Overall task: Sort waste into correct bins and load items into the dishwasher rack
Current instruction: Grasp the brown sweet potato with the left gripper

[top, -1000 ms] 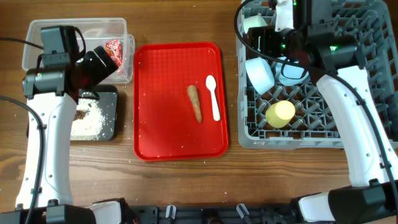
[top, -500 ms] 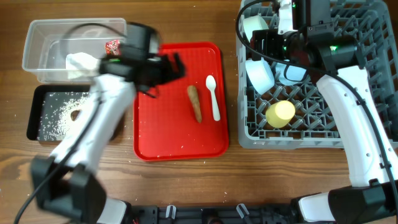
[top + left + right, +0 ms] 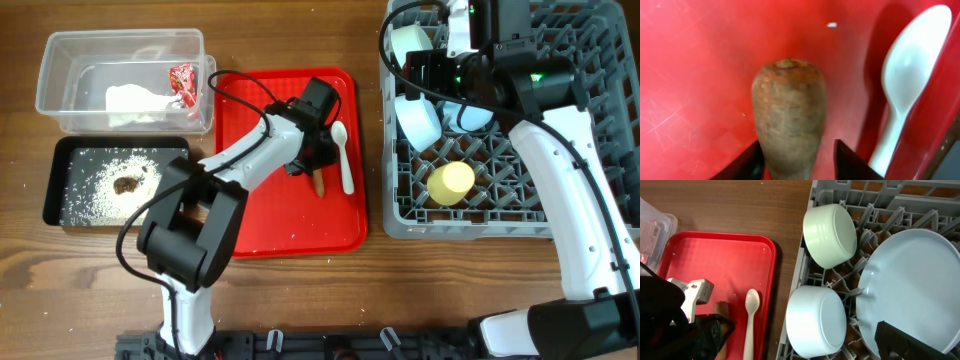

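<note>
The brown stick-shaped food scrap [image 3: 318, 184] [image 3: 789, 115] lies on the red serving tray beside the white spoon [image 3: 343, 156] [image 3: 905, 75]. My left gripper [image 3: 312, 165] [image 3: 798, 159] straddles its end, open: one finger touches it and a gap shows at the other. My right gripper [image 3: 460, 80] hangs open and empty over the dishwasher rack [image 3: 580, 150] [image 3: 812, 195]. The rack holds the pale-green bowl [image 3: 410, 40] [image 3: 830, 230], light-blue bowl [image 3: 418, 118] [image 3: 815, 322], plate [image 3: 472, 118] [image 3: 910, 285] and yellow cup [image 3: 450, 183].
The clear tub [image 3: 50, 70] holds the red-and-white wrapper [image 3: 183, 82] and the white napkin [image 3: 130, 98]. The black tray [image 3: 60, 190] holds white crumbs [image 3: 95, 175] and a brown lump [image 3: 127, 184]. The red tray [image 3: 260, 210] lies between bins and rack.
My left arm swung from over the bins to the red tray and came down around the brown stick, its jaws narrowing. The right arm has not moved.
</note>
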`<state>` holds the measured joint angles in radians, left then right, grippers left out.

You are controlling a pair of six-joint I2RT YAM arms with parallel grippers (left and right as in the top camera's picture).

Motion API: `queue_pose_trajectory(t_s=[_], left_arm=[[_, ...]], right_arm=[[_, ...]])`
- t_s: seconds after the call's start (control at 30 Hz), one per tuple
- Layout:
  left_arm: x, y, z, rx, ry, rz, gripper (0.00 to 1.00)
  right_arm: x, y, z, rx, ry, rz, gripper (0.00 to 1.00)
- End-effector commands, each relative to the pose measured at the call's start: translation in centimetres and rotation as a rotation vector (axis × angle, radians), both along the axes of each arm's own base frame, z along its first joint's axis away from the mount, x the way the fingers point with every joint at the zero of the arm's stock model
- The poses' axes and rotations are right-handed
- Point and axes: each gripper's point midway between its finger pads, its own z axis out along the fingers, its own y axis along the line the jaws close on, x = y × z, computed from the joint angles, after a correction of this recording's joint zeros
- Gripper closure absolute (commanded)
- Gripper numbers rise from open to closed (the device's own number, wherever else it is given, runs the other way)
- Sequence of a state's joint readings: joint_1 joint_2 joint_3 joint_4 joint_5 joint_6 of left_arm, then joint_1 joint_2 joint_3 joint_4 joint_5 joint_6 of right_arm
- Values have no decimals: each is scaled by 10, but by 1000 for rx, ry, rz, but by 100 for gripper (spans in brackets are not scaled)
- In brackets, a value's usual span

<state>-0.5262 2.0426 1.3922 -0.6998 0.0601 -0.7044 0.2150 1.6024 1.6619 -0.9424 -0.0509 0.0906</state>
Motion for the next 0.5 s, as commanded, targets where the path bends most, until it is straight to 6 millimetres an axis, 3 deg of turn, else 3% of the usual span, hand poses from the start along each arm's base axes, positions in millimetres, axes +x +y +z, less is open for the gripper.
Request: queue_pose_trajectory(t_s=[0.0,0.03,0.1,0.17,0.27,0.37,0.47], left_arm=[[5,3,-4,21,-10,22,77],[6,2,-3,19,-13,22,88],[5,2,-3,16,-12,20,96],[5,3,6,5,-17,19,96],[9,20,46,-1,-49,28,96],[9,74,108,26,-89,140,96],[-5,139,146,37,-92,298,96]], right_arm=[[1,-2,0,-2,1,-20,0],[1,-2,0,-2,3,-21,0],[1,-2,0,-3,3,-20,0],[1,-2,0,-3,3,-20,0],[1,-2,0,-3,1,-20,0],[3,-3,2,-4,-9,-22,0],[3,-3,2,-4,-9,-22,0]])
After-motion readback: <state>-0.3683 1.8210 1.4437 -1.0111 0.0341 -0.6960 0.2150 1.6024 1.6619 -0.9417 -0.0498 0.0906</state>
